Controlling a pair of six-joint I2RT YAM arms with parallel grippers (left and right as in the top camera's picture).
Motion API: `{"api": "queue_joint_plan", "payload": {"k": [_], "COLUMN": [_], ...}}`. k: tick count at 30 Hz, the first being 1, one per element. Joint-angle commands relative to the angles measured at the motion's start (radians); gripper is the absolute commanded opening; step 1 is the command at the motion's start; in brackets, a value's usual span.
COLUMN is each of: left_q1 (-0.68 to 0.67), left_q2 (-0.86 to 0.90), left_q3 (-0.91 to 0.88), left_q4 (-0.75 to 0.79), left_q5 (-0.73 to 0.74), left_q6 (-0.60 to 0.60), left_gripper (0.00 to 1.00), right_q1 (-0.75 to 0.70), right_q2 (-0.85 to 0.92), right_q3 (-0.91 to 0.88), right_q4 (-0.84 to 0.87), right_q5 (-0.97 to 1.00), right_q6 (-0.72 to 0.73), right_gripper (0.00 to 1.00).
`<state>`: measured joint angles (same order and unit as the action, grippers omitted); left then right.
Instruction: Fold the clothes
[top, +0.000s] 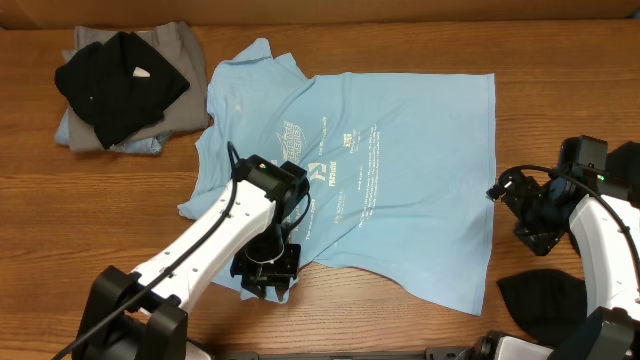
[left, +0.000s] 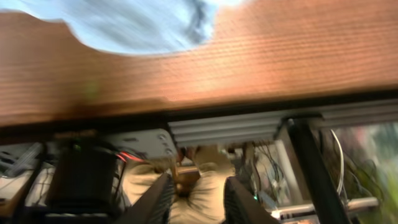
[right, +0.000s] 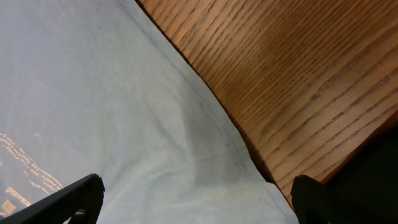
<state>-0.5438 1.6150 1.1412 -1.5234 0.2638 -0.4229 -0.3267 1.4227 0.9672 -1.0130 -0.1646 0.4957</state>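
Black left gripper (top: 266, 280) sits low in the overhead frame, at the shirt's (top: 410, 180) lower-left edge. Its wrist view shows the fingers a moderate gap apart with nothing between them, aimed past the cloth at the table (top: 560, 90) edge. Right gripper (top: 502, 190) hangs at the shirt's right hem, spread wide and empty, with the hem line running between the fingers in its wrist view.

Judged step: take hold of both edges to spread the shirt flat; nothing is gripped yet.

- Left should turn back onto the cloth before closing — at present it would pinch air.
- Right is well placed: lower it straight down and close on the hem only.
- Lift both ends level, or the limp cotton will sag and drag into creases.

Shirt: sky-blue, at frame centre, spread nearly flat and unfolded, white print up. The lower-left sleeve is bunched and the bottom edge is wavy. Fabric looks thin and soft.

Pile (top: 120, 90) at upper left — black over grey and pale blue, roughly stacked, right beside the shirt.
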Motion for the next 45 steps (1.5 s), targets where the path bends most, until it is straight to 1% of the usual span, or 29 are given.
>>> {"api": "queue_joint_plan", "payload": {"k": [1, 3, 4, 7, 9, 11, 14, 15, 16, 17, 18, 19, 21, 22, 27, 29, 30, 33, 34, 35, 36, 40, 42, 45], "left_q1": [0.085, 0.158, 0.200, 0.301, 0.359, 0.401, 0.442, 0.449, 0.454, 0.456, 0.456, 0.456, 0.456, 0.456, 0.455, 0.455, 0.456, 0.456, 0.456, 0.456, 0.456, 0.456, 0.455, 0.455], "left_q2": [-0.019, -0.019, -0.019, -0.018, -0.018, -0.018, -0.016, -0.016, -0.016, -0.016, -0.016, -0.016, -0.016, -0.016, -0.016, -0.016, -0.016, -0.016, -0.016, -0.016, -0.016, -0.016, -0.016, -0.016], "left_q3": [0.055, 0.084, 0.095, 0.103, 0.103, 0.103, 0.103, 0.103, 0.103, 0.103, 0.103, 0.103, 0.103, 0.103, 0.103, 0.103, 0.103, 0.103, 0.103, 0.103, 0.103, 0.103, 0.103, 0.103], "left_q4": [0.037, 0.099, 0.145, 0.303, 0.400, 0.484, 0.593, 0.623, 0.645, 0.655, 0.660, 0.659, 0.652, 0.649, 0.634, 0.635, 0.638, 0.642, 0.642, 0.642, 0.642, 0.643, 0.647, 0.660], "left_q5": [-0.188, -0.212, -0.212, -0.192, -0.192, -0.192, -0.185, -0.185, -0.184, -0.185, -0.185, -0.185, -0.185, -0.185, -0.185, -0.185, -0.185, -0.185, -0.185, -0.185, -0.185, -0.185, -0.185, -0.184], "left_q6": [-0.072, -0.071, -0.061, 0.024, 0.065, 0.097, 0.140, 0.147, 0.147, 0.147, 0.147, 0.148, 0.160, 0.172, 0.177, 0.177, 0.177, 0.177, 0.177, 0.177, 0.177, 0.177, 0.177, 0.182], "left_gripper": [0.36, 0.38, 0.37, 0.36, 0.37, 0.40, 0.41, 0.41, 0.42, 0.42, 0.42, 0.42, 0.42, 0.42, 0.43, 0.43, 0.43, 0.44, 0.44, 0.44, 0.44, 0.45, 0.45, 0.47], "right_q1": [-0.002, 0.000, 0.000, 0.005, 0.018, 0.028, 0.041, 0.045, 0.048, 0.050, 0.051, 0.051, 0.051, 0.051, 0.052, 0.053, 0.053, 0.053, 0.053, 0.049, 0.043, 0.005, -0.023, -0.074], "right_q2": [-0.003, -0.003, -0.003, -0.003, 0.001, 0.016, 0.069, 0.097, 0.127, 0.159, 0.190, 0.219, 0.270, 0.299, 0.404, 0.428, 0.435, 0.436, 0.436, 0.436, 0.436, 0.436, 0.436, 0.436], "right_q3": [0.000, 0.000, 0.000, 0.000, 0.000, 0.000, 0.000, 0.000, 0.000, 0.000, 0.000, 0.000, 0.000, 0.000, 0.000, 0.000, 0.000, 0.001, 0.003, 0.004, 0.006, 0.038, 0.062, 0.111], "right_q4": [0.014, 0.028, 0.039, 0.087, 0.122, 0.153, 0.196, 0.211, 0.227, 0.246, 0.266, 0.292, 0.355, 0.394, 0.501, 0.531, 0.542, 0.567, 0.576, 0.592, 0.610, 0.692, 0.745, 0.792], "right_q5": [-0.005, -0.041, -0.074, -0.167, -0.158, -0.143, -0.127, -0.112, -0.091, -0.059, -0.027, -0.014, -0.012, -0.011, -0.014, -0.037, -0.051, -0.060, -0.057, -0.048, -0.030, 0.111, 0.161, 0.167], "right_q6": [-0.038, -0.080, -0.103, -0.159, -0.159, -0.150, -0.147, -0.144, -0.143, -0.140, -0.127, -0.126, -0.126, -0.127, -0.135, -0.171, -0.196, -0.236, -0.235, -0.235, -0.231, -0.132, -0.125, -0.125], "right_gripper": [1.00, 1.00, 0.99, 0.94, 0.88, 0.80, 0.67, 0.64, 0.64, 0.67, 0.76, 0.78, 0.79, 0.78, 0.63, 0.58, 0.53, 0.31, 0.22, 0.07, 0.04, 0.04, 0.04, 0.04]}}
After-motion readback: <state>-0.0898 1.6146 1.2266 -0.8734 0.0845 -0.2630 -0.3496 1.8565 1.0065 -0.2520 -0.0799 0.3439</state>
